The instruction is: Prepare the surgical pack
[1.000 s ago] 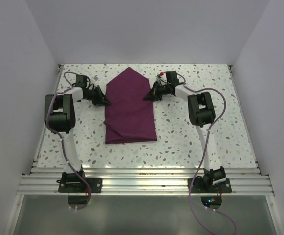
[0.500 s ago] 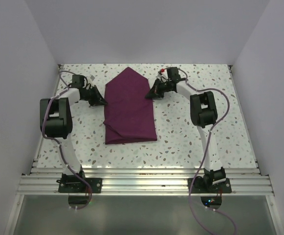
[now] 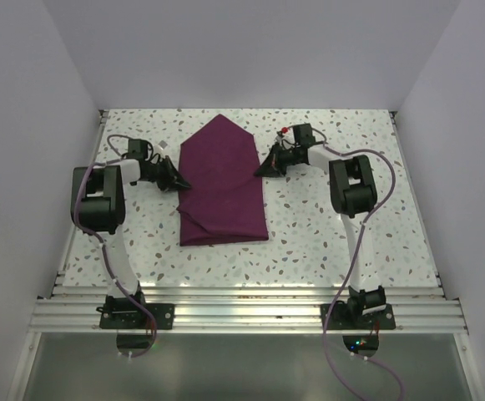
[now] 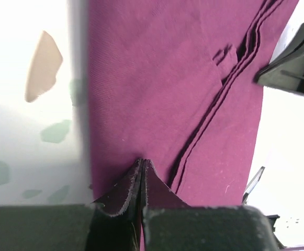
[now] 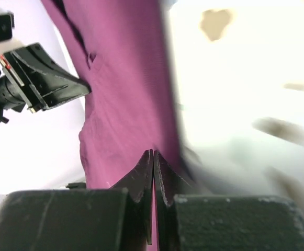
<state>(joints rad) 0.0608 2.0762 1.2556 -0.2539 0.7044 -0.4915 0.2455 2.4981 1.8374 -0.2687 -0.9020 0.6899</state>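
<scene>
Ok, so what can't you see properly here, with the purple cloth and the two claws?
Purple cloth: whatever lies inside its folds is hidden by its own top layer in every view.
Left claw: shut at the cloth's edge; its own tips hide whether it pinches fabric in the left wrist view.
Right claw: same doubt; the table beside it is blurred in the right wrist view.
Top view: both claws are too small to judge.

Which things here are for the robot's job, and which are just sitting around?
For the job:
surgical pack, the big purple cloth, pointed at its far end
left gripper, jaws shut at the cloth's left edge
right gripper, jaws shut at the cloth's right edge

Just there:
speckled table under the cloth
white walls around it
</scene>
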